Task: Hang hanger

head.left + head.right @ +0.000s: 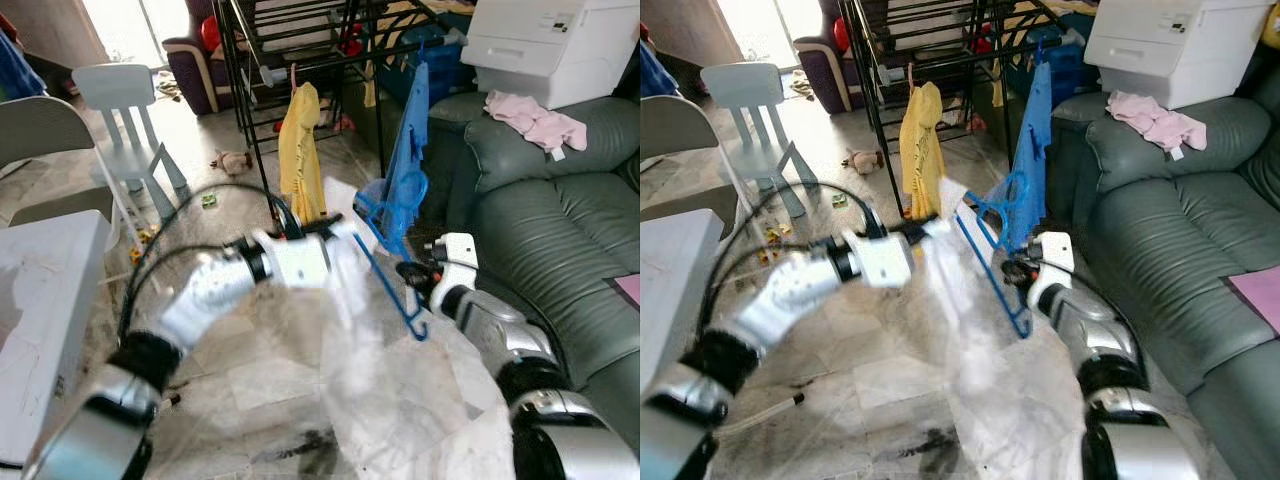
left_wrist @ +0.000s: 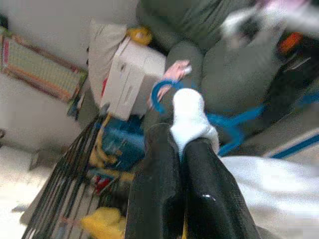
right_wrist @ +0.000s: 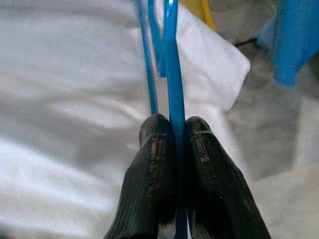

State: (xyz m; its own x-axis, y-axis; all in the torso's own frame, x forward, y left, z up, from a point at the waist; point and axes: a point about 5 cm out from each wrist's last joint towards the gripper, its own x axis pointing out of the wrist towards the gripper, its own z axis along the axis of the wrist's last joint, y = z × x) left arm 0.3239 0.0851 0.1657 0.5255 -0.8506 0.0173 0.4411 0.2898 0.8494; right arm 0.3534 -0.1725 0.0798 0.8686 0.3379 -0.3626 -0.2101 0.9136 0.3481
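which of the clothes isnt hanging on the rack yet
The white cloth, held in the left gripper, while the right gripper holds the blue hanger. The yellow garment and the blue garment already hang from the black rack.

My black fingers (image 3: 199,164) pinch a bright blue hanger (image 1: 385,268) and a white cloth (image 1: 370,340). My arms are silver. On the black drying rack (image 1: 250,90) hang a yellow garment (image 1: 301,150) and a blue one (image 1: 410,150). The sofa (image 1: 540,210) is dark green, with a pink cloth (image 1: 535,120) on it. The small chair (image 1: 125,110) is pale blue.
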